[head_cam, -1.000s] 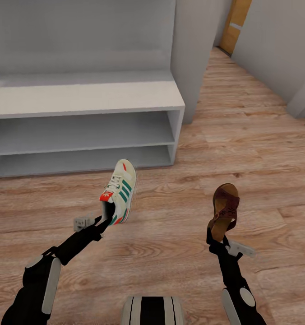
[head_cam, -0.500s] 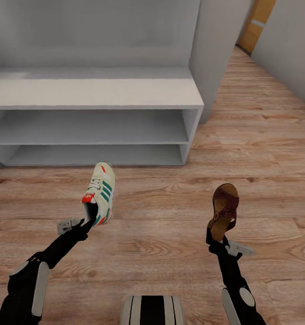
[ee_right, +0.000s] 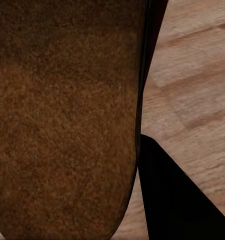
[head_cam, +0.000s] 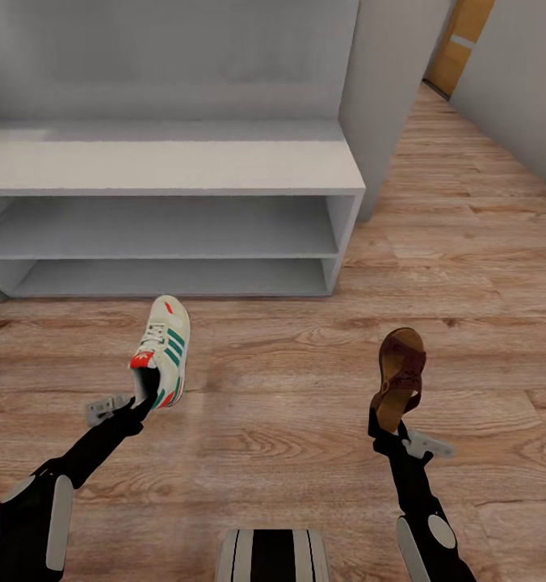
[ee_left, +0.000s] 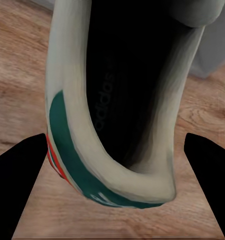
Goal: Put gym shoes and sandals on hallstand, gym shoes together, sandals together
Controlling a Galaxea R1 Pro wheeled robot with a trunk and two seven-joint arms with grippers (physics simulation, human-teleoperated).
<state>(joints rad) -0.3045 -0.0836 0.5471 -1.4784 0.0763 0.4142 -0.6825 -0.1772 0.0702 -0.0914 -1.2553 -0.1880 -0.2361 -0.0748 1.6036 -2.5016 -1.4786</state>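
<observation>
**Both arms loaded, left arm drifting out, rack dead ahead**

Change: over the last second the view swings round to face the hallstand (head_cam: 176, 166) squarely, then holds; that first shift is camera, not objects. In the last half second, with the view steady, the left gripper (head_cam: 137, 402) and its gym shoe (head_cam: 161, 352) move outward to the robot's left and a little lower. The right gripper (head_cam: 386, 428) and its sandal (head_cam: 401, 376) barely shift.

Grips: left jaws clenched on the heel collar of the gym shoe, toe pointing up and away toward the rack. The left wrist view looks straight into the shoe opening (ee_left: 127, 90), dark fingertips (ee_left: 17, 175) on either side. Right jaws clenched on the sandal's heel end, sandal upright; the right wrist view shows its tan footbed (ee_right: 62, 115) close up.

Meaning, as a judgement: one shoe of each pair is in hand and off the floor, nothing placed yet. The robot looks lined up for delivery; the arms spreading apart suits setting each kind in its own stretch of the rack, leaving room for partners.

Surface and room: corridor floor (head_cam: 305, 420) is wood-grain plank, bare around the robot. Rack top and both shelf slots look vacant. A grey wall panel (head_cam: 390, 89) stands just right of the rack; an orange door (head_cam: 460, 40) shows far down the corridor.
</observation>
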